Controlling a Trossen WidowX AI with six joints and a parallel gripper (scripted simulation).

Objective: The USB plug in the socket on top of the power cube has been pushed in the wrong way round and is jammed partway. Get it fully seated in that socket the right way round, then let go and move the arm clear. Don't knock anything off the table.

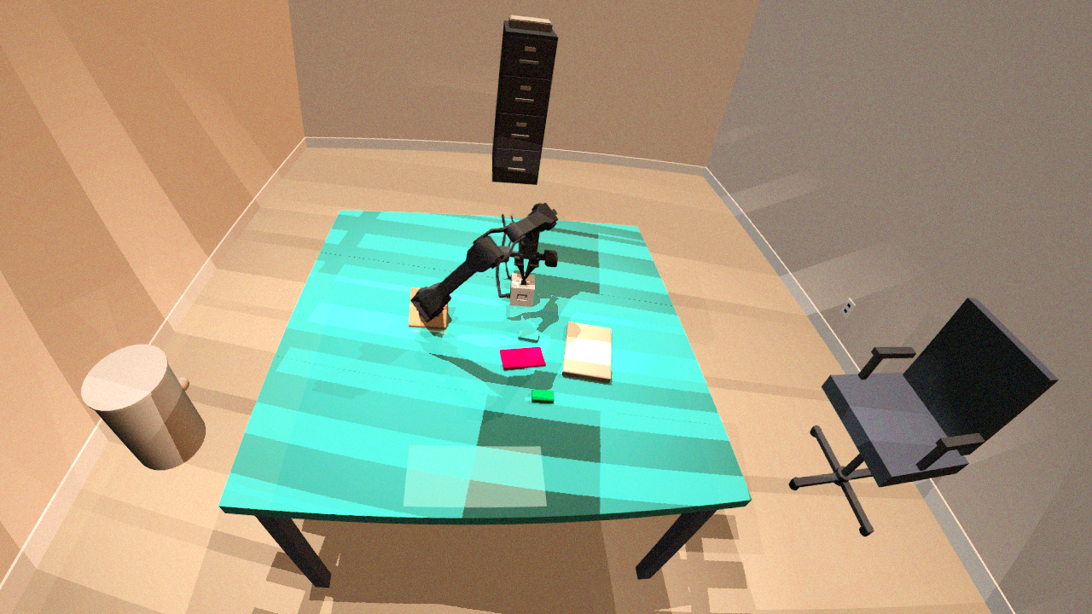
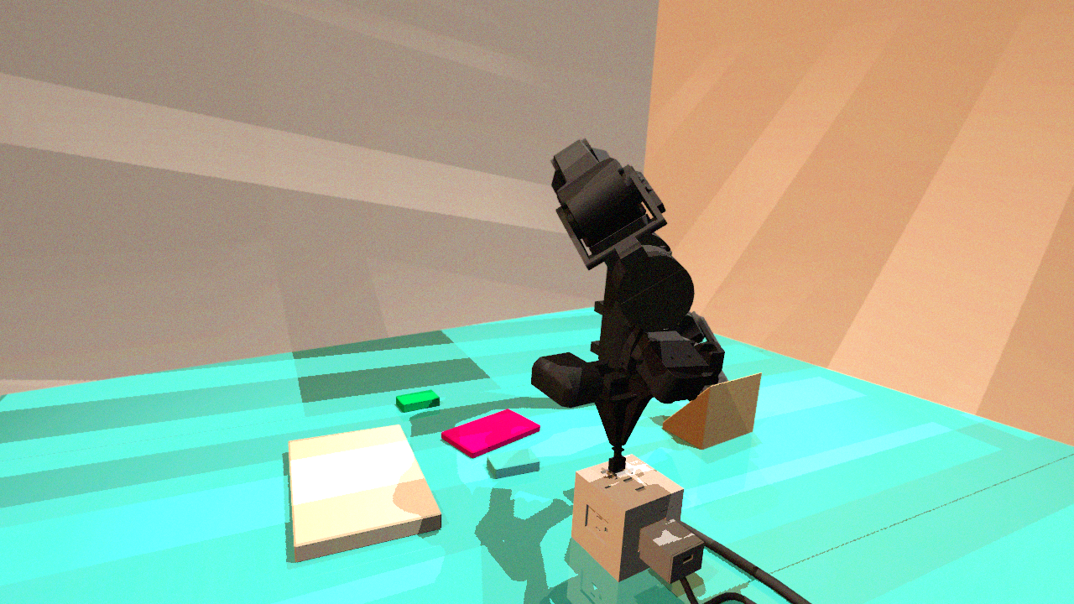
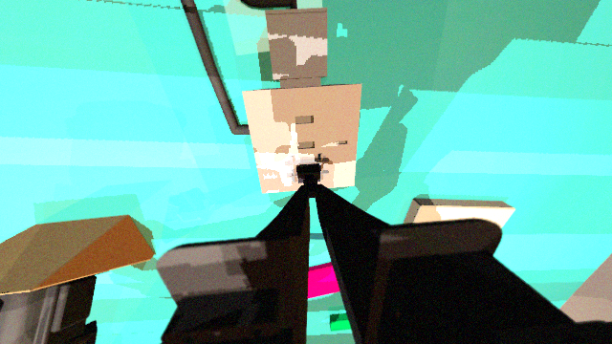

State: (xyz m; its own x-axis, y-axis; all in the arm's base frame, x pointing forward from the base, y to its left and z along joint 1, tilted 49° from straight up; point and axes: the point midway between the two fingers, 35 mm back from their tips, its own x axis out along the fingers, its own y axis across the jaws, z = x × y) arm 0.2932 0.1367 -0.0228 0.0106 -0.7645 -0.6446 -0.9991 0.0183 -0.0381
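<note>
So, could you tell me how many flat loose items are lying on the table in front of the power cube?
4: tan pad, magenta card, green block, small grey-blue block nearest the cube.
</note>
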